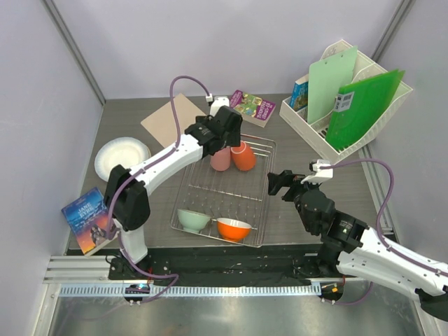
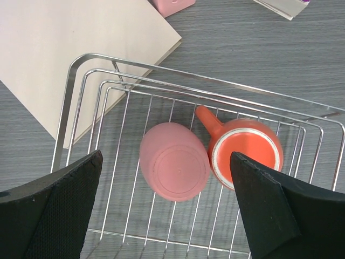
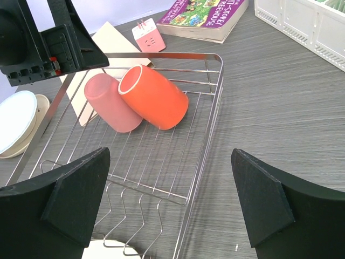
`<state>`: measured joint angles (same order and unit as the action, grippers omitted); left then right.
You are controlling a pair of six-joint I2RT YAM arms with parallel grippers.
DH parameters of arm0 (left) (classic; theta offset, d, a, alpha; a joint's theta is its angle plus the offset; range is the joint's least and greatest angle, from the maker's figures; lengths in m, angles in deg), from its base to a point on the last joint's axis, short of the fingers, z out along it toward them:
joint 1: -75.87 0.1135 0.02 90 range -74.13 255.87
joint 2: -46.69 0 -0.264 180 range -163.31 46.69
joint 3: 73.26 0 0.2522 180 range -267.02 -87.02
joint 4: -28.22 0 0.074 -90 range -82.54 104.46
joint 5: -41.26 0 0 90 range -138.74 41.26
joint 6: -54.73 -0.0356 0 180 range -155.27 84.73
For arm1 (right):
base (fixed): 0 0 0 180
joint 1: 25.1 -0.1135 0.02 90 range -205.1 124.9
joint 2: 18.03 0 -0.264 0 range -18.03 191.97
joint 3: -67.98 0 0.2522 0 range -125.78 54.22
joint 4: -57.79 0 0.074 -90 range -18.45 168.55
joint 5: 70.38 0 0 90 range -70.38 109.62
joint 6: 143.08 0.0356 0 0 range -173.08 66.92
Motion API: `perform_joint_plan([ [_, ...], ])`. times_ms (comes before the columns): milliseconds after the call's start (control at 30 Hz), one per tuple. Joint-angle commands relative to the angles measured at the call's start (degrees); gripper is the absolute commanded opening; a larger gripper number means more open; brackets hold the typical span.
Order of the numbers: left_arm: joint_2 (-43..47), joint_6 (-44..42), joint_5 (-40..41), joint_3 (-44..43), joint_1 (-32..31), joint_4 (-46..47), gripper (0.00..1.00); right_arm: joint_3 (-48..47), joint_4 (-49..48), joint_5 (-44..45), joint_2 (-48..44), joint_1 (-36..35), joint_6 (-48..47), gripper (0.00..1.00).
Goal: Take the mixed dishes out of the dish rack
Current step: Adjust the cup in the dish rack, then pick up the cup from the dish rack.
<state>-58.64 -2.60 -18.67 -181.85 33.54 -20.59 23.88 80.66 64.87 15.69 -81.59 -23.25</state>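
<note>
As the left end effector (image 2: 166,159) hangs wide open and empty above the pink cup (image 2: 175,168), lying against the orange cup (image 2: 248,154) at the dish rack's (image 1: 217,192) upper end, mid-frame, the step seems cup pickup, calling next for descent and closing.

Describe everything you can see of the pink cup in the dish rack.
The pink cup is a plain, matte, pale pink tumbler with rounded sides. No handle shows on it. It lies tilted at the far end of the dish rack, resting on the wires. Its closed, ring-marked base points up and its mouth is hidden. Its side touches the orange cup on its right. The open left gripper hovers above without touching it.
</note>
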Motion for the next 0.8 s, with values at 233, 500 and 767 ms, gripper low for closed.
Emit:
perform_joint_plan([
  [233,-2.4,1.9,0.3,2.5,1.7,1.3,0.96,0.3,-0.8,1.2,-1.2,0.1,1.1,1.00],
  [500,-3.7,2.4,-1.5,3.9,2.2,2.3,0.93,0.2,-0.8,1.5,-0.8,0.1,0.7,1.00],
  [767,-4.6,2.3,-2.3,4.5,2.4,2.3,0.82,0.6,-0.8,1.7,-0.8,0.2,0.9,1.00],
])
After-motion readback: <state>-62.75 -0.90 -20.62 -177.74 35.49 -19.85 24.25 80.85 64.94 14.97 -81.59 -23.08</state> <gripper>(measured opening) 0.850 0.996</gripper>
